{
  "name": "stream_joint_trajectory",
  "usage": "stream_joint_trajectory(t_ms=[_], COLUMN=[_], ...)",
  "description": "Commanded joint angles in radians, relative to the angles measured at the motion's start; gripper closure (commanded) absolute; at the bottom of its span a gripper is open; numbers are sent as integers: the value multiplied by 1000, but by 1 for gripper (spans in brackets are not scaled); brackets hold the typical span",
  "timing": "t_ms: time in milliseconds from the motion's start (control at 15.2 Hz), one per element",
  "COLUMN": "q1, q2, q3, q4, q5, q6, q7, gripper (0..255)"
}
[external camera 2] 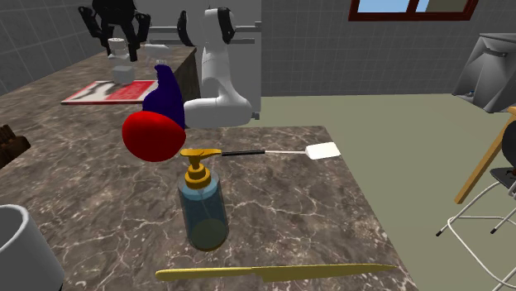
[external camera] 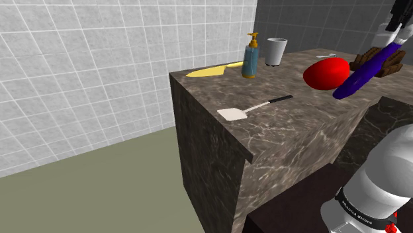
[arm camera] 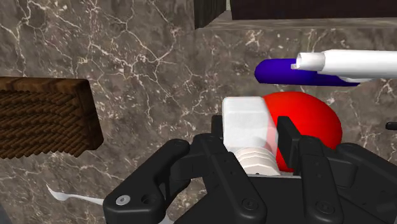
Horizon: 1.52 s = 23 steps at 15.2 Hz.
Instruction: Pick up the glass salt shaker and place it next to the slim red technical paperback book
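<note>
My gripper (arm camera: 252,127) pinches the one shaker (arm camera: 245,113), pale and boxy, held clear of the bench (arm camera: 146,57); its ribbed end vanishes behind my knuckles. Past it lie one red ball (arm camera: 312,121), half hidden by a finger, one blue shape (arm camera: 280,71) and one wooden block (arm camera: 44,118), cut off by the frame. The second exterior view adds one red book (external camera 2: 112,91), flat near me; whether the shaker hangs over it or behind it I cannot tell. Farther along: one spatula (external camera 2: 281,153) by the bench's edge, one bottle (external camera 2: 203,207), one knife (external camera 2: 273,271) at the end edge, one cup (external camera 2: 21,248), cropped at the corner.
</note>
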State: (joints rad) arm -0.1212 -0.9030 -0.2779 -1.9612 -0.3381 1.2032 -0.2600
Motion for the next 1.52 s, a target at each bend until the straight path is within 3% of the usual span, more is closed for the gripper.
stream_joint_trajectory(t_ms=[0, 594, 1452], q1=[-9, -31, -64], q2=[-36, -139, -283], q3=[-26, -164, -197], q4=[1, 66, -182], q5=[-31, -195, -233], q6=[-26, -120, -16], q7=[-43, -257, -220], gripper=[255, 255, 255])
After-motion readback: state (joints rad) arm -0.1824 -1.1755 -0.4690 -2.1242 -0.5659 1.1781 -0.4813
